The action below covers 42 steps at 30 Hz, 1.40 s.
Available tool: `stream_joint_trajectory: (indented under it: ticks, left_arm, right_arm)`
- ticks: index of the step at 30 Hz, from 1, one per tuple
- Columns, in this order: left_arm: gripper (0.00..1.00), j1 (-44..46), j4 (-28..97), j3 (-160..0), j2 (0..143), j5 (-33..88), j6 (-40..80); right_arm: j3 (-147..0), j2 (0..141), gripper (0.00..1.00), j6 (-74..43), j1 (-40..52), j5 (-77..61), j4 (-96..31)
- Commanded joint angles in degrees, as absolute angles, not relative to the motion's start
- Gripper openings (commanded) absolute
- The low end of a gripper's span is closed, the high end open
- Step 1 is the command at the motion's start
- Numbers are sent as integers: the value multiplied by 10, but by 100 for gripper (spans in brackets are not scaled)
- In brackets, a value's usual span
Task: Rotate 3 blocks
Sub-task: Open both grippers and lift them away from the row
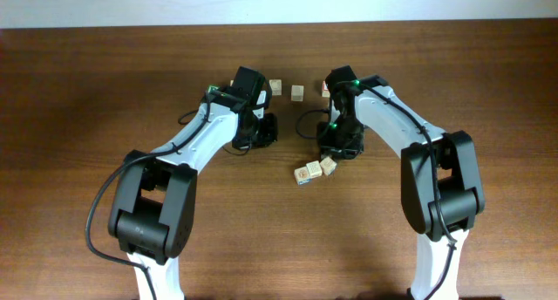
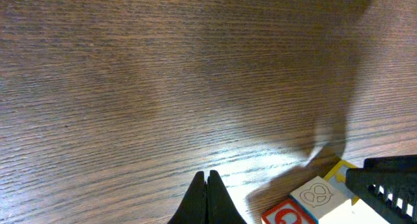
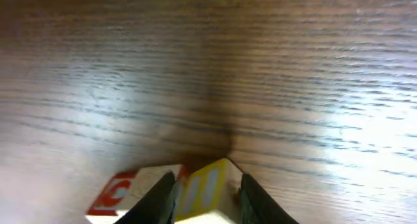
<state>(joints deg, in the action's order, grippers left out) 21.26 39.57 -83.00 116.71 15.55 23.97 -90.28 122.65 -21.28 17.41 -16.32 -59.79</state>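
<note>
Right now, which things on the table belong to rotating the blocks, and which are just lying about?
Job:
- yellow-edged block, between the right gripper's fingers
- red-letter block, at the other end of its row
- pale block, between those two

Likely just lying about:
- back-row left block
- back-row middle block
- back-row right block, partly behind the right arm
- another back-row block, mostly behind the left arm

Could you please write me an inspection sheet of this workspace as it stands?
Surface: dark brown wooden table, streaky grain.
Job's things: red-lettered pale wooden cube and yellow-faced pale wooden cube, with a third pale wooden cube between them.
Clutter: row of four small wooden cubes farther back, prints unreadable.
Grippers: left gripper shut, empty; right gripper straddles yellow-faced cube, grip unclear.
Cables: black cable loops beside left arm.
Surroundings: pale strip beyond table.
</note>
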Motion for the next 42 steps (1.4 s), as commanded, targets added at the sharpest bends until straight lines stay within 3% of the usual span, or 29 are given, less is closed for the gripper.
stream_joint_trajectory:
  ticks: [1,4,12,15,17,35,42]
  left_arm:
    - [0,212,394,-839,1172,150,230]
    - [0,212,395,-839,1172,150,230]
    - [0,212,395,-839,1172,150,230]
    - [0,212,395,-839,1172,150,230]
    - [0,212,395,-839,1172,149,230]
    - [0,217,399,-839,1172,151,230]
    - [0,182,371,-839,1172,137,239]
  right_arm:
    - [-907,1232,32,-269,180,-219,-567]
    - [-907,1232,31,-275,178,-222,-552]
    - [-910,1225,30,-150,127,-162,-626]
    - [-884,1225,11,-148,128,-162,-618]
    - [-872,1225,6,-148,128,-160,-615]
    - [-867,1225,4,-152,183,-205,-591]
    - [-921,1225,15,-122,191,-177,-555]
